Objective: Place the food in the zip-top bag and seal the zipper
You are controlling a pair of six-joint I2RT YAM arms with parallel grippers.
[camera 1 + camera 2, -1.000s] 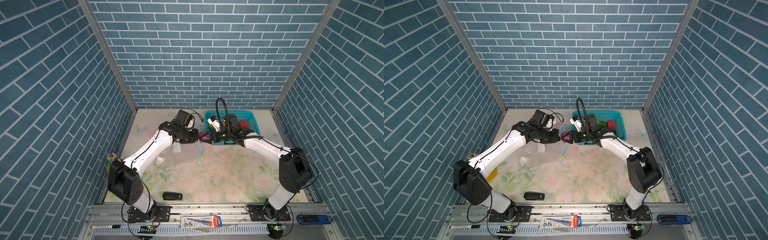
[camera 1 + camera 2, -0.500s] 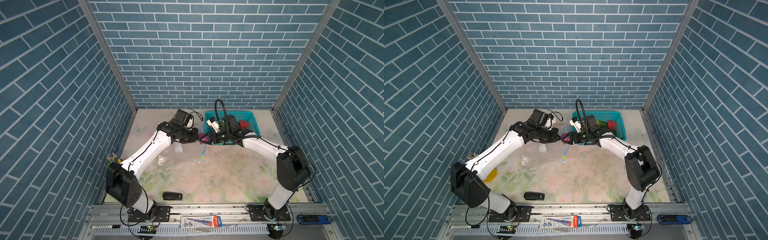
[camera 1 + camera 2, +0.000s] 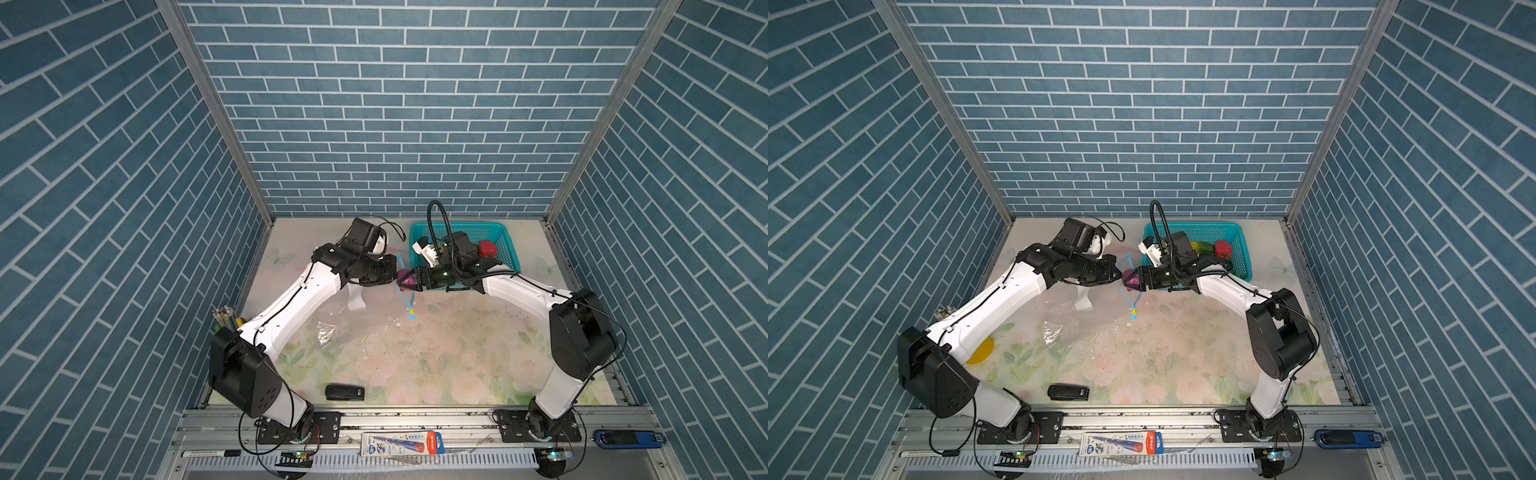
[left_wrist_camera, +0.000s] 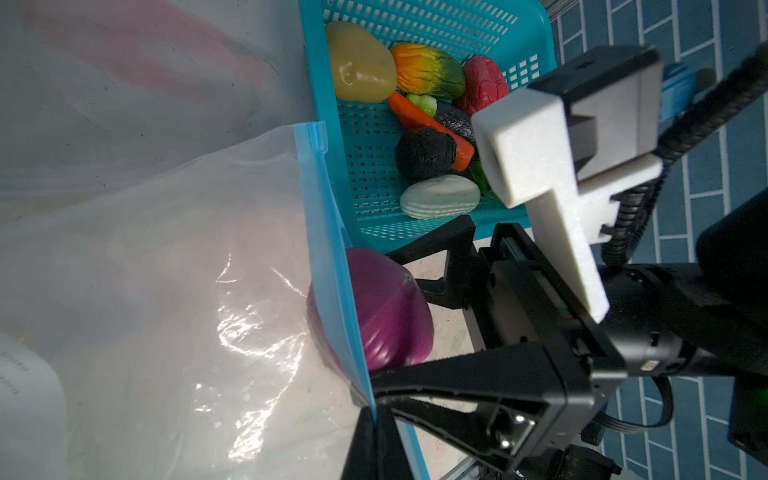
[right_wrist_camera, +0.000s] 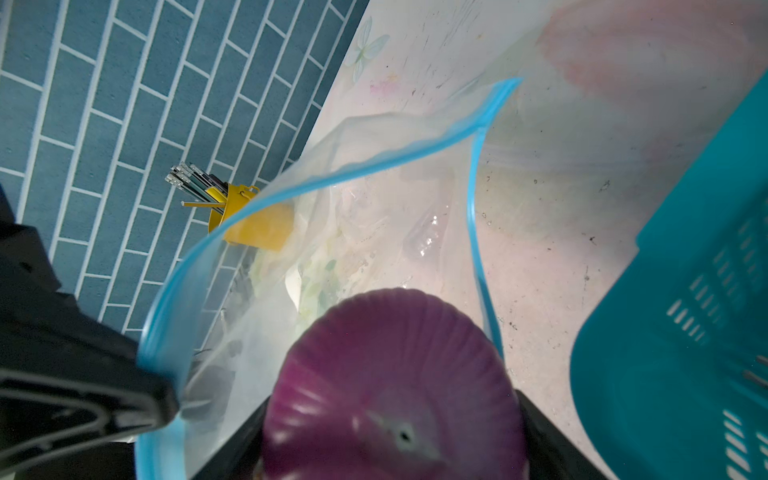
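We judge the task barely begun: the first piece is only now going in. The left jaws are closed tight on the zipper (image 4: 318, 195), pinching one lip of the bag (image 4: 166, 270) and lifting it so the mouth gapes, and the right wrist view shows the blue strip (image 5: 316, 183) curving into an open loop. The right jaws stand wide around a purple onion (image 4: 390, 311) and grip it on both sides. The onion (image 5: 395, 374) sits right at the mouth, partly past the strip, not yet let go.

The rest of the food lies in the basket (image 4: 419, 25), just beside the bag's mouth: a yellow piece (image 4: 359, 62), an orange-and-green one (image 4: 428, 70), a red one (image 4: 484, 83), a carrot (image 4: 419, 120), a dark lump (image 4: 424, 153) and a white one (image 4: 440, 201), with green bits between them. All of that has to be carried over, and then the zipper run shut. In both top views the bag's body hangs from the raised left jaws, and the slider (image 3: 411, 312) hangs at the strip's near end.

We cannot tell for certain that the bag is empty, because glare and creases blur its depths, though no food shows through the film. The onion hides the right jaws' tips, a second dark piece is half covered by the right wrist camera mount, and the top views show the meeting point too small to read.
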